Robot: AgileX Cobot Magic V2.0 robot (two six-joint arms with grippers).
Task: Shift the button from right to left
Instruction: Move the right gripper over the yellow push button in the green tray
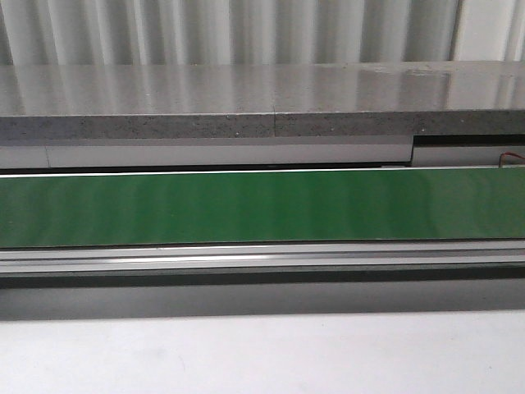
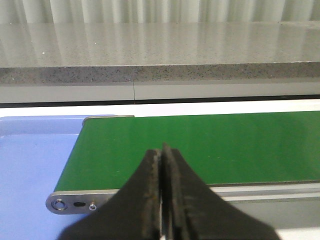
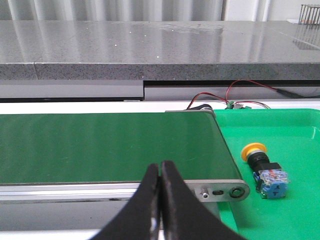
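The button (image 3: pixel 264 169), with a yellow-orange cap, black collar and blue-grey block, lies on its side on the green tray (image 3: pixel 295 135) beside the right end of the green conveyor belt (image 3: pixel 110 145). It shows only in the right wrist view. My right gripper (image 3: pixel 160 167) is shut and empty, in front of the belt's near rail, well apart from the button. My left gripper (image 2: pixel 161 152) is shut and empty over the near edge of the belt (image 2: pixel 200 145) at its left end. Neither gripper nor the button shows in the front view, which holds only the belt (image 1: pixel 262 205).
A blue tray (image 2: pixel 30 160) lies beside the belt's left end. A grey speckled counter (image 1: pixel 246 103) runs behind the belt. Red and black wires (image 3: pixel 235 97) sit behind the green tray. The belt's metal rail (image 1: pixel 262 258) runs along its front.
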